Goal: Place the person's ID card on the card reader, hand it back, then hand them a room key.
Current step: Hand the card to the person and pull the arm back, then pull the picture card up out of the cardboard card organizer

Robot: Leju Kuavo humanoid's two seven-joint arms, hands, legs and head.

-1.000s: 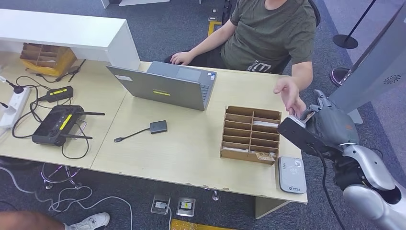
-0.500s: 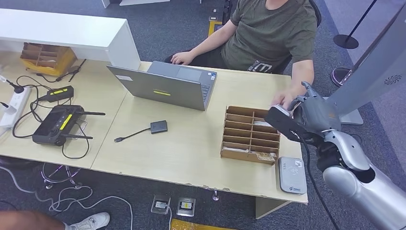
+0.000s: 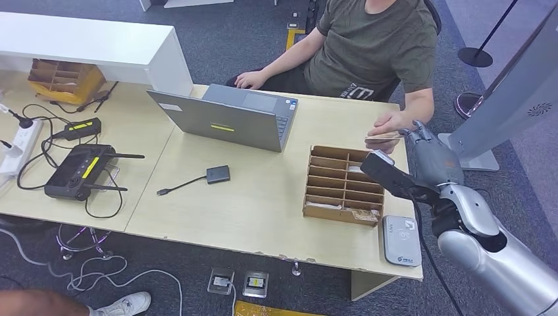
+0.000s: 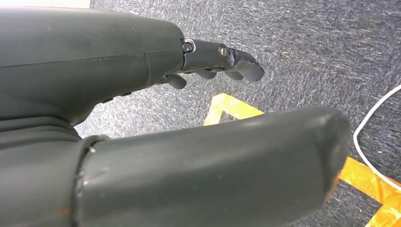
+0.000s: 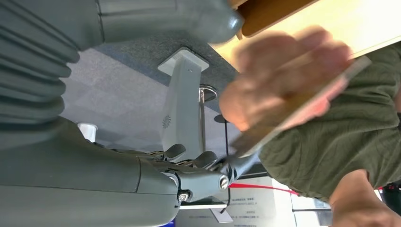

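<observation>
Reception desk, pale wood: a seated person (image 3: pixel 375 39) takes a card (image 3: pixel 383 137) from the robot across the far edge of the desk (image 3: pixel 263 197), pinched flat in one hand (image 3: pixel 388 123). The robot's right hand (image 3: pixel 428 158) is raised just beside it, fingers (image 3: pixel 416 133) at the card's near end. The right wrist view, blurred by motion, shows the card's (image 5: pixel 302 106) lower end at those fingers (image 5: pixel 203 161); they are open, not clamped on it. The person's grip on the far end is plain.

The left hand (image 4: pixel 156 123) hangs over grey carpet, fingers extended and slightly apart, holding nothing.

On the desk near the robot lies the white card reader (image 3: pixel 401 239), just beside a cardboard slot tray (image 3: pixel 345 184) with a few cards tucked into its compartments, likely the room keys. A laptop (image 3: pixel 227 118) stands open before the person; a small adapter (image 3: pixel 217 174) lies mid-desk.

Judged from this, the handover of the ID is under way and the robot is letting go of it to the person. The card looks thin, stiff, light and smooth, so likely slippery. It is best handed over by pinching the two flat faces near the free short end, well clear of the person's fingers, and kept level until the person has hold of it.
</observation>
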